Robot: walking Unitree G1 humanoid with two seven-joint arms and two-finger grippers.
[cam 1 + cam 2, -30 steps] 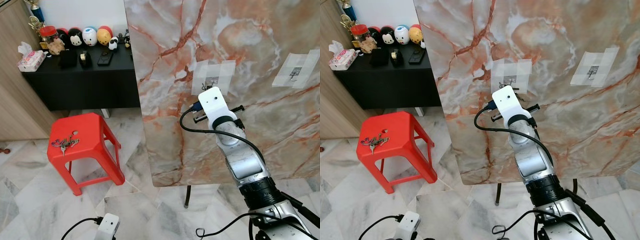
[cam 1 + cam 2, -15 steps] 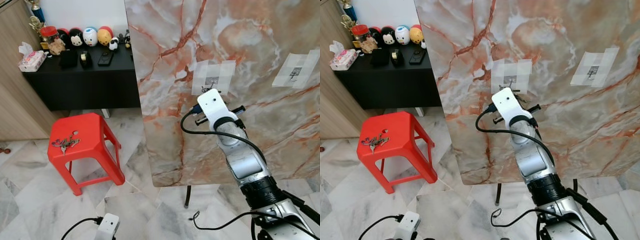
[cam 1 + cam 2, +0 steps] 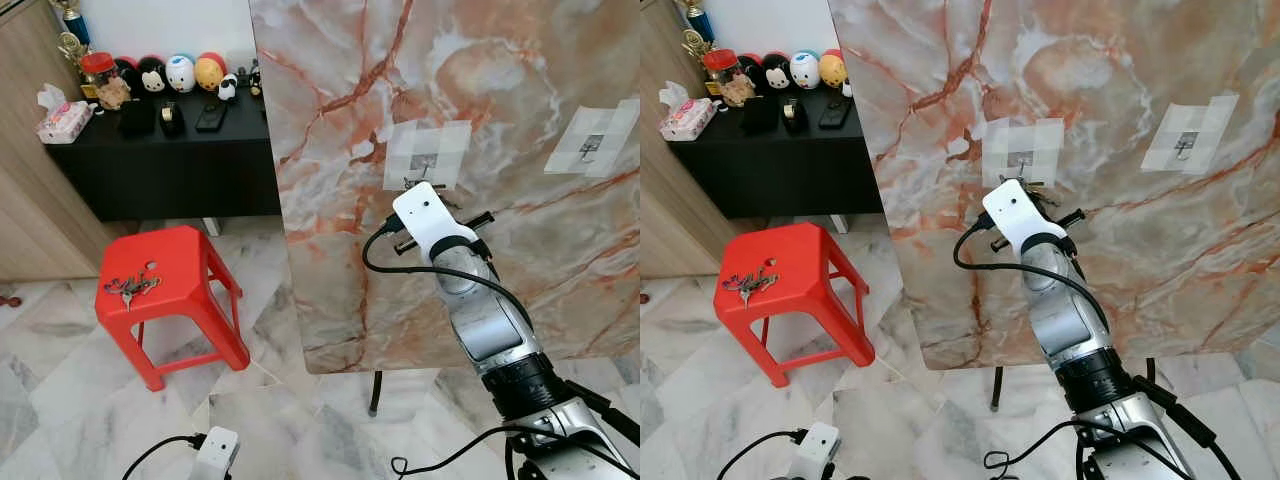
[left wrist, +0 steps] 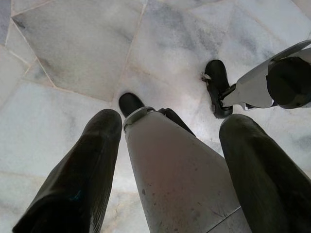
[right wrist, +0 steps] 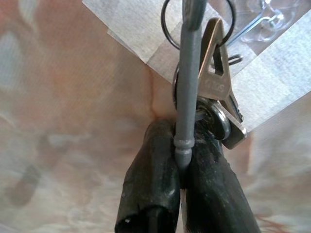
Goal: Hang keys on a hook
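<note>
Marble board (image 3: 330, 150) fills upper right; right gripper (image 5: 187, 145) clenched on keys (image 5: 214, 87) at taped hook (image 5: 265, 12) (second hook (image 3: 592, 143) far right). Red stool (image 3: 170, 280) lower left, bare floor (image 3: 60, 360) around; left gripper (image 4: 170, 145) spread wide.

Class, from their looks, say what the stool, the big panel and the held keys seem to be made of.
Stool: glossy red moulded plastic, probably, all one colour.
Panel: marble-patterned, orange veins; real stone or printed laminate, unclear.
Keys: dull silvery metal on wire rings, shut in the right end effector.
</note>
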